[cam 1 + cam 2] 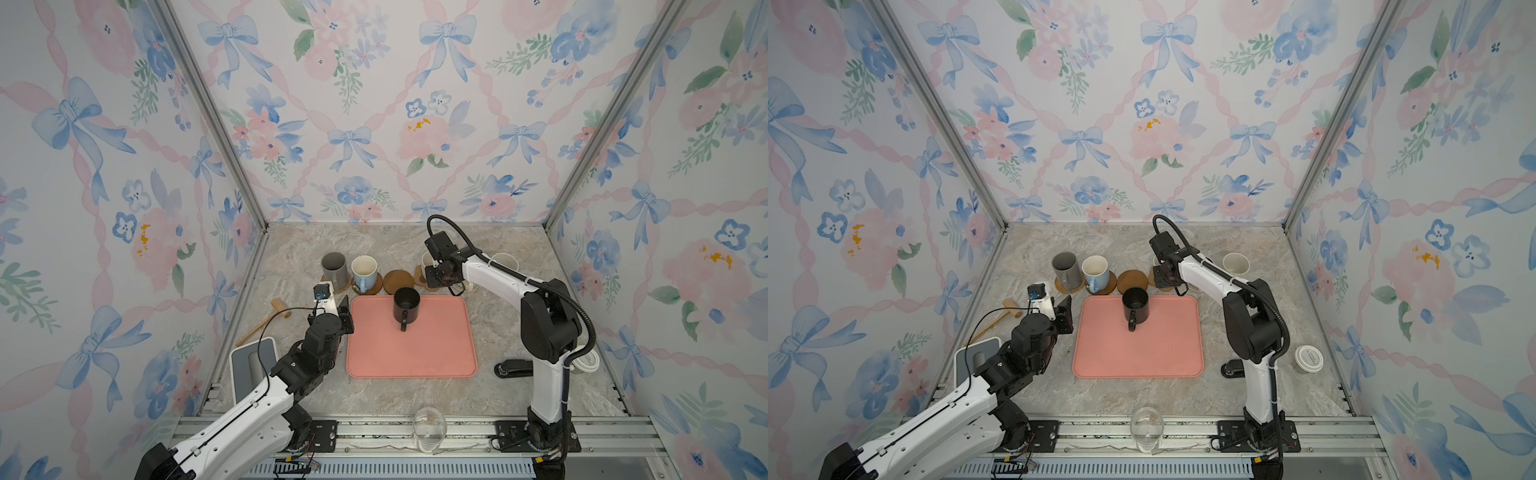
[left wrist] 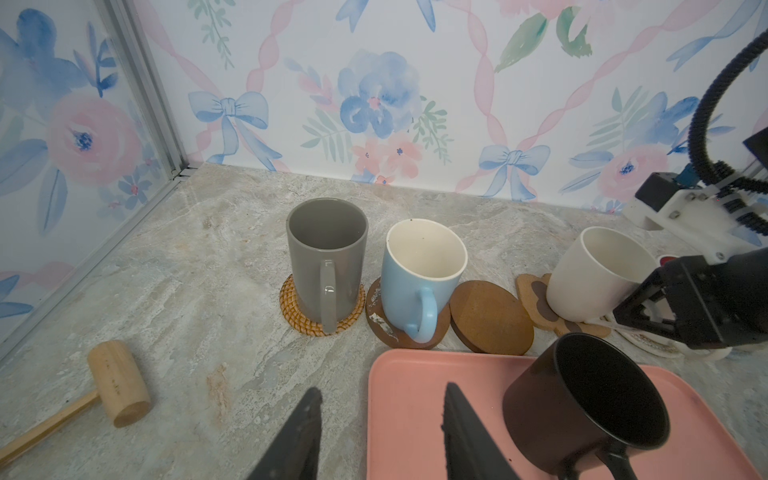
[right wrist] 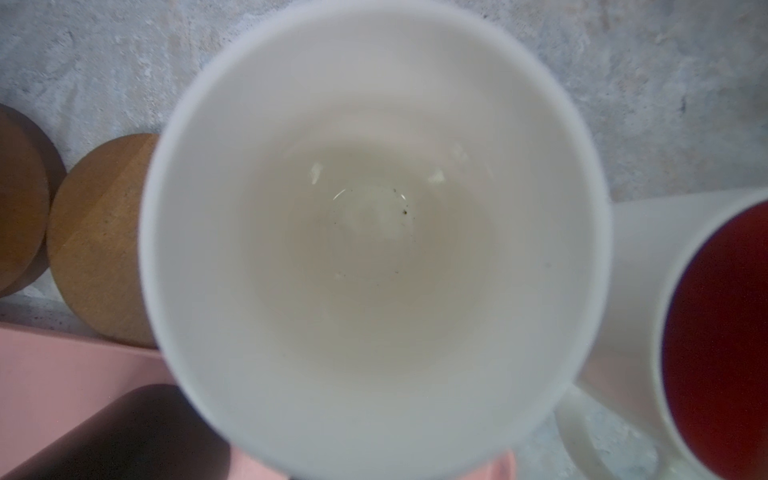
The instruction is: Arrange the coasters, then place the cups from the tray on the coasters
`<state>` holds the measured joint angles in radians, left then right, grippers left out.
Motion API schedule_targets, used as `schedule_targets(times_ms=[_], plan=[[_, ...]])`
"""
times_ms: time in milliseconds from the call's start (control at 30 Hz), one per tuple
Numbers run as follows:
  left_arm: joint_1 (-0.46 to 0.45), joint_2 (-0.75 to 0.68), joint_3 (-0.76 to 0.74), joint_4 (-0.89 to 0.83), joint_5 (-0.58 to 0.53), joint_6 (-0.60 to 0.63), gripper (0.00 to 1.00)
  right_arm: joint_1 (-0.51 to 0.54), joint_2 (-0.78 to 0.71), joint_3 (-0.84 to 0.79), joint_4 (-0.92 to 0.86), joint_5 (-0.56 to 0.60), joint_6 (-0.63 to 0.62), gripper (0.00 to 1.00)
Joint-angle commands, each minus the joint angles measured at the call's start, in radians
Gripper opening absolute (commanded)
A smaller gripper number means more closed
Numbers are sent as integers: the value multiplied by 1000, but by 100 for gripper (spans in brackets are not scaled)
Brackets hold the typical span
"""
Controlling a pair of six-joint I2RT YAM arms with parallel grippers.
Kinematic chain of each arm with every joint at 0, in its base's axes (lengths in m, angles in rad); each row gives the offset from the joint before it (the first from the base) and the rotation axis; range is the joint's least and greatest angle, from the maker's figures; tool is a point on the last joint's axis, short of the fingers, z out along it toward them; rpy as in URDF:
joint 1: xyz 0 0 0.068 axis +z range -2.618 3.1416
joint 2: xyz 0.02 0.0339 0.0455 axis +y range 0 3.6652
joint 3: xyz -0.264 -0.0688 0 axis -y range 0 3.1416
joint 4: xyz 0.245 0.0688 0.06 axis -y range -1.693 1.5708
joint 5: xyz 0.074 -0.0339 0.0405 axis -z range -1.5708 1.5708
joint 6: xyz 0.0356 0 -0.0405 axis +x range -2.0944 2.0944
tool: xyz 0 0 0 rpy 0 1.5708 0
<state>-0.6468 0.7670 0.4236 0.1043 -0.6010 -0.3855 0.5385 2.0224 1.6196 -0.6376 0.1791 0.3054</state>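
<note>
The salmon-pink tray (image 1: pixel 411 353) holds only a black cup (image 1: pixel 406 305) at its far edge. Behind it, a grey cup (image 2: pixel 326 257) stands on a rattan coaster (image 2: pixel 291 307) and a pale blue cup (image 2: pixel 419 282) on a brown coaster (image 2: pixel 378 320). Another brown round coaster (image 2: pixel 492 318) lies bare. My right gripper (image 2: pixel 636 307) is shut on a cream-white cup (image 2: pixel 594 274) on the paw-print coaster (image 2: pixel 536 297). A red-inside cup (image 3: pixel 723 345) stands beside it. My left gripper (image 2: pixel 382 388) hangs open and empty over the tray's left edge.
A wooden mallet (image 1: pixel 282 309) lies at the left. A grey-white box (image 1: pixel 253 365) sits near the left arm. A clear glass (image 1: pixel 430 428) stands on the front rail. A lidded paper cup (image 1: pixel 586 363) and a black object (image 1: pixel 513 368) are by the right arm's base.
</note>
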Motion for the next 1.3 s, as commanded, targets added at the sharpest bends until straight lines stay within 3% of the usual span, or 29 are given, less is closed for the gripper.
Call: schedule_targets(times_ms=[0,167,367,500,667,967,1267], plan=[[7,-2,3,5,6,14,44,-3,4,22,32,6,-6,13],[7,-1,3,3,4,14,44,-3,1,13,33,4,-5,26],[6,-6,4,-2,4,15,44,-2,-6,3,34,0,-8,31],[7,-12,4,-3,5,14,43,-2,-20,-8,33,5,-5,46],[6,-16,6,-4,15,14,43,3,-76,-45,45,28,5,56],[5,5,21,-4,45,1,43,40,-299,-189,89,88,45,59],[-5,32,61,2,149,-19,42,180,-630,-455,157,244,151,68]])
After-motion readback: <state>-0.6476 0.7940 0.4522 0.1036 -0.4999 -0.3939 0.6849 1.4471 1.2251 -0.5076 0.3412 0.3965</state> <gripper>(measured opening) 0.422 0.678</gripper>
